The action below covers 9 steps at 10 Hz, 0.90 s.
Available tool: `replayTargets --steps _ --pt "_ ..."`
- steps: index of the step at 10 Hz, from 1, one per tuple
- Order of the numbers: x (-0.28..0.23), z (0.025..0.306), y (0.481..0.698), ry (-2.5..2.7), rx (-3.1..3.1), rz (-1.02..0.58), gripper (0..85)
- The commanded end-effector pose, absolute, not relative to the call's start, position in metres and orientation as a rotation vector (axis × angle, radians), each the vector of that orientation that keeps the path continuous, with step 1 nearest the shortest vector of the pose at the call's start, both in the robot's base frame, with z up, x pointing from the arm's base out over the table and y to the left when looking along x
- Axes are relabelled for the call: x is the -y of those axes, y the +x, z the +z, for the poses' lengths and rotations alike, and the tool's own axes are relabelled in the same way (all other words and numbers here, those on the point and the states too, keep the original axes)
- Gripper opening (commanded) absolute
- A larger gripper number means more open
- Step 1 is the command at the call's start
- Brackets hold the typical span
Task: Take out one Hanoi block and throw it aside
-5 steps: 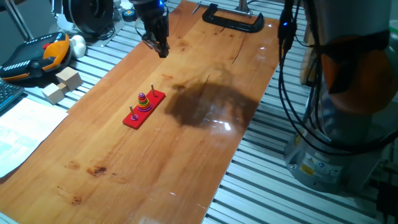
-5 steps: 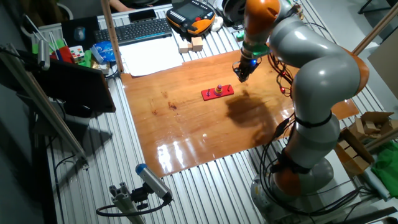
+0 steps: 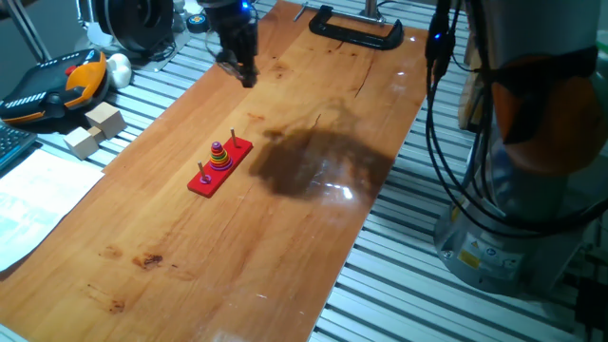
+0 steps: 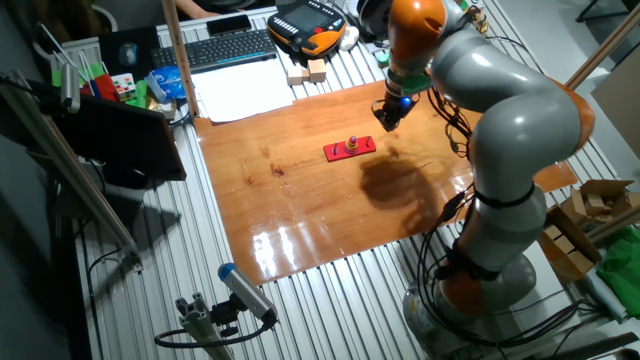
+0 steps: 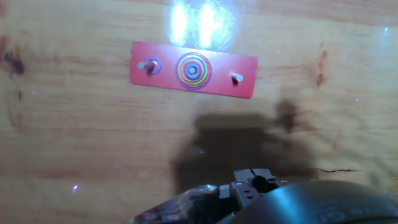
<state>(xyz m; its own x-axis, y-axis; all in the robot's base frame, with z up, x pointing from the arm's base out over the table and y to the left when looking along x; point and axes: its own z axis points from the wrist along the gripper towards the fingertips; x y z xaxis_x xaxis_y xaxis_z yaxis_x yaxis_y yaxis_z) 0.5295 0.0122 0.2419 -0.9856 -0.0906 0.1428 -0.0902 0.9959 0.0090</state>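
End effector (image 3: 245,74) hangs above bare board — Hanoi tower (image 3: 219,158) well apart.

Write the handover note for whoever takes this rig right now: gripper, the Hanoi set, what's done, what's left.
Gripper: holds nothing and hangs above the far end of the wooden table, well away from the set; the jaws are shut.
Hanoi base: red, flat on the table. The stack of coloured rings sits on the middle peg; one small purple ring sits on an end peg; the other end peg is bare.
Done: nothing lies off the base.
Left: come down on the stack, grasp one ring, lift it off its peg, toss it aside.
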Motion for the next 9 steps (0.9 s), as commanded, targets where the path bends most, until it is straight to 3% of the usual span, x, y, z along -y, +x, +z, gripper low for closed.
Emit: replayTargets --steps 1,5,9 --pt "-0.025 0.242 0.54 0.122 3.0 0.036 13.0" --pt "-0.04 0.214 0.567 0.145 3.0 0.105 34.3" --pt "-0.045 0.176 0.594 0.18 3.012 0.091 39.0"
